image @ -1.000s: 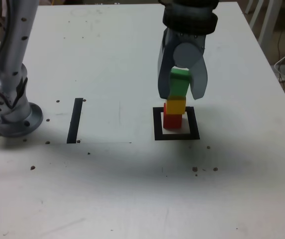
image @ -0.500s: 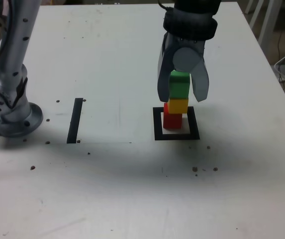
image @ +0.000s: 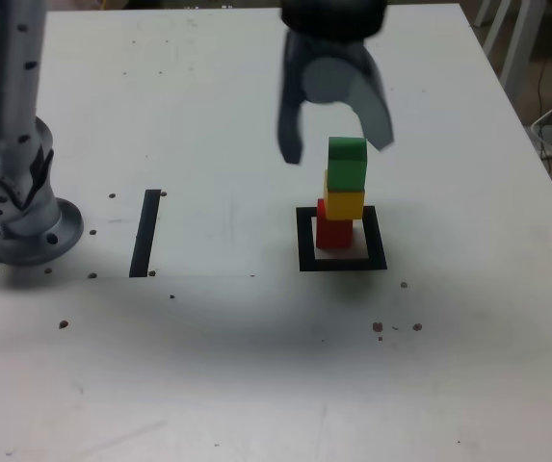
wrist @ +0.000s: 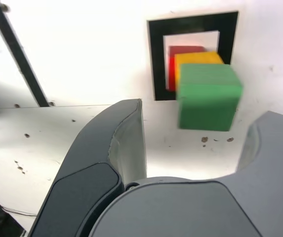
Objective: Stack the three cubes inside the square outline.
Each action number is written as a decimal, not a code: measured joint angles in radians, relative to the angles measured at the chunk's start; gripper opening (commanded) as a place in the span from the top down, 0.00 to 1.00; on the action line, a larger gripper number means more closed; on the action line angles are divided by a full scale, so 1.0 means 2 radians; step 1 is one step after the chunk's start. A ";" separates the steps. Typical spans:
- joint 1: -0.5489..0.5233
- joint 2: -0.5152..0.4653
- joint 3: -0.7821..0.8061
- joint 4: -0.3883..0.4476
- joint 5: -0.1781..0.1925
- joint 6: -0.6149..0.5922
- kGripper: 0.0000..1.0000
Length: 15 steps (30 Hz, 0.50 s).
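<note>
Silver metal at the exterior view's left: that's the arm's round base [image: 30,231], planted on the white, speckled counter [image: 208,366]! Next along, a straight black tape strip [image: 145,233] lies flat, well apart from the stack. Moving right, here's the grey end effector [image: 337,151], blurred in the exterior view, fingers spread wide open, gripping nothing; the wrist view shows its fingers clear of the cubes. And what a tower! A matte red cube [image: 333,233] sits at the bottom, inside the black tape square outline [image: 306,241] with its white centre. On it rides a matte yellow cube [image: 344,207], shifted toward the exterior view's right, and a matte green cube [image: 347,166] tops the lot, all three stacked slightly out of line. Farther right, a thin white cable [image: 538,125] curves beyond the counter's edge.
</note>
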State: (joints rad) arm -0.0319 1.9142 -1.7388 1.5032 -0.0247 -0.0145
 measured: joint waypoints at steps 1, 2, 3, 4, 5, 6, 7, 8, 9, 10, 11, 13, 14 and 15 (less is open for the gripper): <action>0.000 -0.009 0.006 0.000 0.002 -0.003 0.01; 0.000 -0.017 0.015 0.000 0.003 -0.006 0.01; 0.000 -0.026 0.026 0.000 0.003 -0.009 0.01; 0.000 -0.034 0.038 0.000 0.003 -0.012 0.01; 0.000 -0.042 0.051 0.000 0.003 -0.016 0.01; 0.000 -0.053 0.067 -0.001 0.003 -0.019 0.01; 0.000 -0.062 0.083 -0.002 0.003 -0.022 0.01; 0.000 -0.072 0.098 -0.005 0.003 -0.024 0.01; 0.000 -0.083 0.116 -0.009 0.002 -0.026 0.01; 0.000 -0.092 0.132 -0.014 0.001 -0.028 0.01; 0.000 -0.102 0.149 -0.021 0.000 -0.029 0.01; 0.000 -0.118 0.181 -0.033 -0.002 -0.030 0.00; 0.000 -0.125 0.198 -0.039 -0.002 -0.030 0.00; 0.000 -0.131 0.212 -0.047 -0.002 -0.030 0.00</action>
State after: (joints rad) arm -0.0319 1.6513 -1.3142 1.4099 -0.0295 -0.0747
